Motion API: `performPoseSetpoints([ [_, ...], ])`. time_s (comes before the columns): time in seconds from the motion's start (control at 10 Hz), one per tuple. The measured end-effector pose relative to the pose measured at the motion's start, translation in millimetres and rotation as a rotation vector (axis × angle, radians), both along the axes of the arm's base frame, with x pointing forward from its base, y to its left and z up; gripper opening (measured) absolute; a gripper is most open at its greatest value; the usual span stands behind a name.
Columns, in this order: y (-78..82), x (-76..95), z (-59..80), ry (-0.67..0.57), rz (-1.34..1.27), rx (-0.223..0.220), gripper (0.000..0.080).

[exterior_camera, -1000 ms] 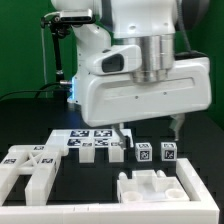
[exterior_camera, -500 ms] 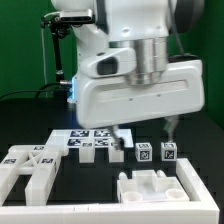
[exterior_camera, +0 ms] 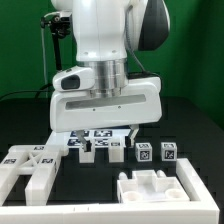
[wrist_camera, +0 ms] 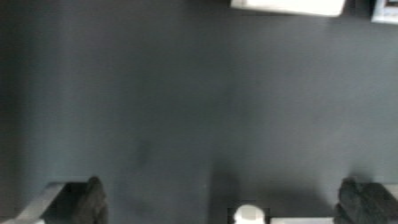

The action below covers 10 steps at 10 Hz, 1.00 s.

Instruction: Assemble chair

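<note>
The chair lies in loose white parts on the black table. The flat X-braced panel (exterior_camera: 30,160) is at the exterior view's left. A chunky notched part (exterior_camera: 155,186) lies at the front. Tagged bars (exterior_camera: 103,149) and two small tagged blocks (exterior_camera: 144,152) (exterior_camera: 168,152) lie in a row in the middle. My gripper (exterior_camera: 95,136) hangs open and empty just above the tagged bars. In the wrist view my gripper (wrist_camera: 222,205) shows two dark fingertips (wrist_camera: 82,199) far apart over the dark table, with a small white part (wrist_camera: 249,213) between them.
A low white wall (exterior_camera: 14,183) runs by the X-braced panel at the front left. Another white piece (wrist_camera: 285,5) shows at the wrist view's edge. A black stand with cables (exterior_camera: 55,45) rises behind the arm.
My gripper has swung toward the exterior view's left and turned; it now hangs over the tagged bars. The parts have not moved.
</note>
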<state>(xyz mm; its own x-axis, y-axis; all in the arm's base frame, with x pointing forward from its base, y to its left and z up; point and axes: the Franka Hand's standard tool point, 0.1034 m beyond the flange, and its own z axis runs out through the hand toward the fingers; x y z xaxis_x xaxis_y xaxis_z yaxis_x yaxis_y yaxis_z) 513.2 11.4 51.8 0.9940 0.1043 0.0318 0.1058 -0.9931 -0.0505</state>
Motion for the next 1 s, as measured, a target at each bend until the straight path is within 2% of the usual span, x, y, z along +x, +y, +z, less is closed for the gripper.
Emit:
performPoseSetpoints([
  [0.2, -0.2, -0.7, -1.0, 0.002, 0.000, 0.000, 0.0649],
  [0.4, 5.8, -8.6, -1.8, 0.140, -0.022, 0.016, 0.0649],
  [0.5, 9.8, -17.5, -4.3, 0.261, -0.116, 0.003, 0.0649],
  [0.6, 11.9, -16.4, -6.6, 0.312, -0.113, 0.004, 0.0649],
  [0.7, 14.6, -22.4, -9.1, 0.392, -0.106, 0.006, 0.0649],
  [0.9, 16.6, -21.5, -8.9, 0.519, -0.097, 0.011, 0.0649],
  [1.0, 18.0, -26.4, -8.8, 0.599, -0.091, 0.013, 0.0649],
])
